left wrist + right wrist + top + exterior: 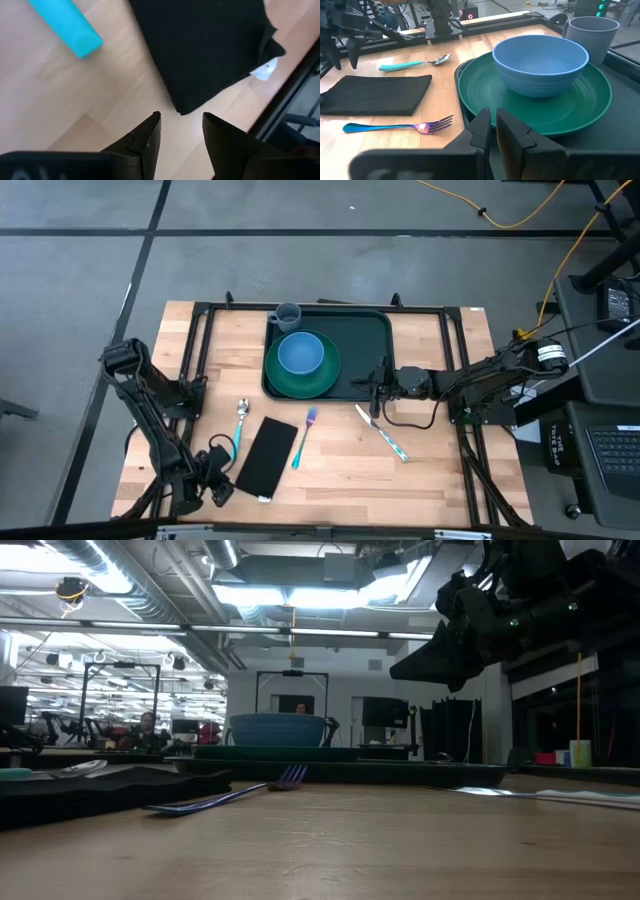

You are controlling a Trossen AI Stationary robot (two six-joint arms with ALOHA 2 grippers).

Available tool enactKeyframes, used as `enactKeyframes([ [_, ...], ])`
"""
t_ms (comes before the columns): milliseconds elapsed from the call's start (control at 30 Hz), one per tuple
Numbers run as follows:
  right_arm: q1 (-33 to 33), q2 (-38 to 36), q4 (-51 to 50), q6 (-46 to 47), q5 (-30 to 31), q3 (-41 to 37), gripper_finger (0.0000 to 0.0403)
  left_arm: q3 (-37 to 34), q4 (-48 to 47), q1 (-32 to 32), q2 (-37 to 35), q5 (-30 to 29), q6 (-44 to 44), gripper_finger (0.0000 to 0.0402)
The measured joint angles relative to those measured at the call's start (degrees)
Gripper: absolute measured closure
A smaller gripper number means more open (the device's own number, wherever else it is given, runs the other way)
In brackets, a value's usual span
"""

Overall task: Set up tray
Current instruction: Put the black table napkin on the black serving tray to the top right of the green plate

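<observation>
The dark green tray [366, 338] lies at the table's far middle. On it rest a green plate [322, 378] with a blue bowl [300, 353] inside, and a grey cup [288, 315] at the far left corner. On the wood nearer me lie a teal-handled spoon [241, 420], a black napkin [266, 456], a blue fork [304, 436] and a knife [383, 433]. My left gripper [181, 125] is open, its fingers just short of the napkin's near left corner [181, 111]. My right gripper [493, 125] is shut and hangs over the tray's near right part [625, 105].
A black metal frame [200, 340] runs around the tabletop's left, far and right sides. Cables and a laptop [612, 448] sit off the table's right edge. Bare wood [440, 480] shows at the near right. A white tag [264, 71] sticks out from under the napkin.
</observation>
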Motion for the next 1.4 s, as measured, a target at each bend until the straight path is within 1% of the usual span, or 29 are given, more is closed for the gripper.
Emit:
enactKeyframes([
  [267, 0.0, 0.0, 0.0, 0.0, 0.0, 0.0, 0.0367, 0.0, 3.2, 0.0, 2.3, -1.1, 0.0, 0.0262],
  [733, 0.0, 0.0, 0.0, 0.0, 0.0, 0.0, 0.0367, 0.0, 2.9, 0.0, 2.3, -3.0, -1.5, 0.0262],
  [1233, 0.0, 0.0, 0.0, 0.0, 0.0, 0.0, 0.0367, 0.0, 2.8, 0.0, 2.4, -3.2, -3.3, 0.0262],
  [1400, 0.0, 0.0, 0.0, 0.0, 0.0, 0.0, 0.0367, 0.0, 3.0, 0.2, 4.7, -2.9, -5.4, 0.0262],
])
